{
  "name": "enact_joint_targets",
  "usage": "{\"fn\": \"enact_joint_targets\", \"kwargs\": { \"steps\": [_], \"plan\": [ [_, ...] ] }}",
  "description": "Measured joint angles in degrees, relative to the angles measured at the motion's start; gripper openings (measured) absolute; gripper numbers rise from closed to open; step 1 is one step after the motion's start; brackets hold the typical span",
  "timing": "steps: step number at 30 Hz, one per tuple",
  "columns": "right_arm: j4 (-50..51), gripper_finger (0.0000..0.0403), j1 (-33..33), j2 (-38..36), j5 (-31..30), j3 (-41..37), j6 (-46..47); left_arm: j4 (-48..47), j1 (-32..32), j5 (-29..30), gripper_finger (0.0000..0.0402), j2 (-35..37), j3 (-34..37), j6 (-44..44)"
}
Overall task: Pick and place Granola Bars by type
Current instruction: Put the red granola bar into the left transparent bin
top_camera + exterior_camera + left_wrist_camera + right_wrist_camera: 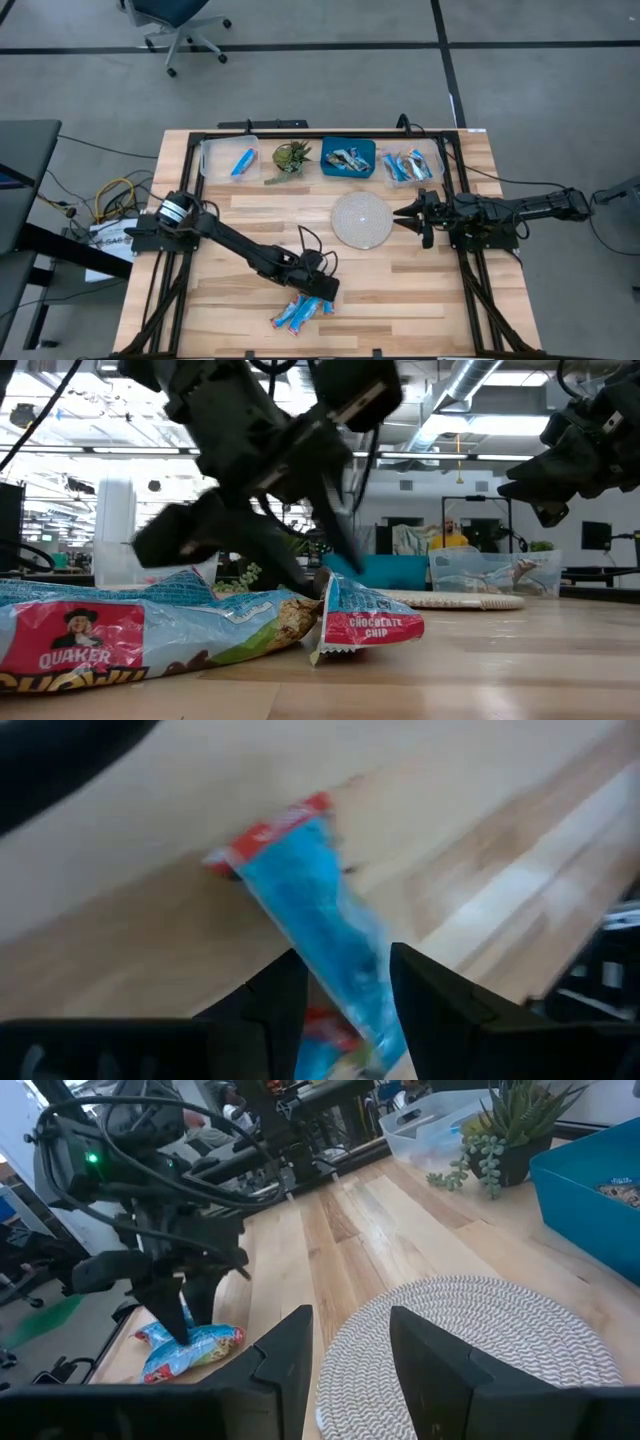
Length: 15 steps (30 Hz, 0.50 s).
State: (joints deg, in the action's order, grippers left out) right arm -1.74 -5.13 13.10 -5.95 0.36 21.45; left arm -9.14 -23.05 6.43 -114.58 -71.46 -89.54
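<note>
Several bright blue granola bars with red ends point(298, 313) lie in a loose pile near the table's near edge; in the low view they show as a heap point(150, 625). My left gripper point(322, 292) is down over the right end of this pile, with one bar point(320, 910) between its fingers. My right gripper point(400, 216) hovers open above the table, beside the right rim of the round pale disc point(361, 220), touching nothing. More bars lie in three bins along the far edge. My left gripper point(345, 985) is part open over one blue bar, not yet closed on it, with one finger point(285, 995) on each long side. The fingers come from above, slanting down point(330, 570). The bar's red "chocolate chip" end point(368, 625) sticks out, tilted, low over the table.
Along the far edge stand a clear bin with one blue bar point(243, 160), a small green plant point(290, 158), a blue bin with bars point(348, 158) and a clear bin with light blue-white bars point(412, 165). Black frame rails run along the table's sides.
</note>
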Motion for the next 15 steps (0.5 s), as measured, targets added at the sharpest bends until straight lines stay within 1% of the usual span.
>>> {"fn": "enact_joint_targets", "kwargs": {
  "steps": [5, 10, 12, 15],
  "plan": [
    [-0.25, 0.0127, 0.00, 0.02, 0.00, 0.00, 0.02, 2.66, 0.02, -1.62, 0.0137, -2.10, -0.35, -1.22],
    [0.00, 0.0127, 0.00, 0.02, 0.00, -0.02, 0.00, 2.33, 0.07, -2.09, 0.0132, -2.76, -1.16, -1.76],
    [0.00, 0.0127, 0.02, 0.02, 0.00, -0.01, 0.01, 2.45, 0.05, -2.08, 0.0118, -2.76, -1.16, -1.68],
    [-0.35, 0.0127, 0.00, 0.00, 0.00, 0.00, 0.02, 2.82, 0.08, -2.14, 0.0082, -2.76, -1.16, -1.51]
  ]
}}
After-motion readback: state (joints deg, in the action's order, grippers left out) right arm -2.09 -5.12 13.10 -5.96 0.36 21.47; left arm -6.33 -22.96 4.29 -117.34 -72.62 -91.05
